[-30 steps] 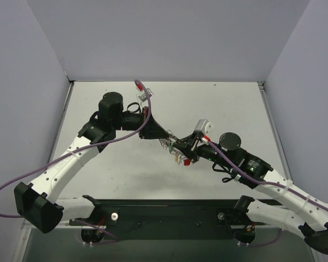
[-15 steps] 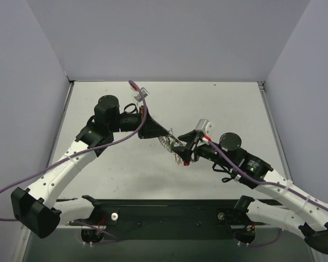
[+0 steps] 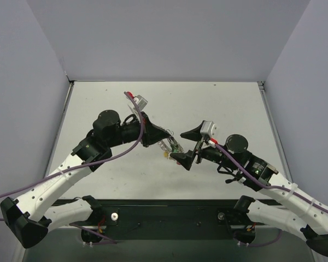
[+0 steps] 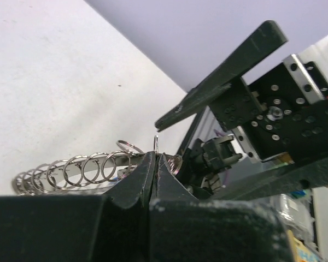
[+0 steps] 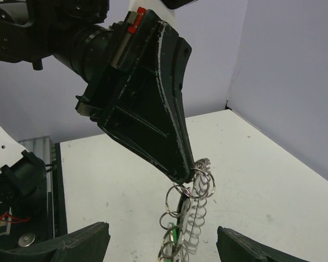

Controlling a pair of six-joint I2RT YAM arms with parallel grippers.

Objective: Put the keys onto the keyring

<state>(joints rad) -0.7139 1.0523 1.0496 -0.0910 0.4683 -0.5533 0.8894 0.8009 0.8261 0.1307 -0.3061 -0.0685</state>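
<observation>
The left gripper (image 3: pixel 154 134) is clamping the keyring (image 3: pixel 167 143) above the table's (image 3: pixel 229 103) middle; the right gripper (image 3: pixel 180 145) is gaping wide just right of it; coloured keys (image 3: pixel 165 155) are dangling underneath.

My right gripper (image 3: pixel 176 145) springs wide open, releasing the keyring (image 3: pixel 168 143) it pinched a second ago, and stays close beside it. My left gripper (image 3: pixel 162 132) holds the keyring in place; the keys (image 3: pixel 165 155) now dangle free.
</observation>
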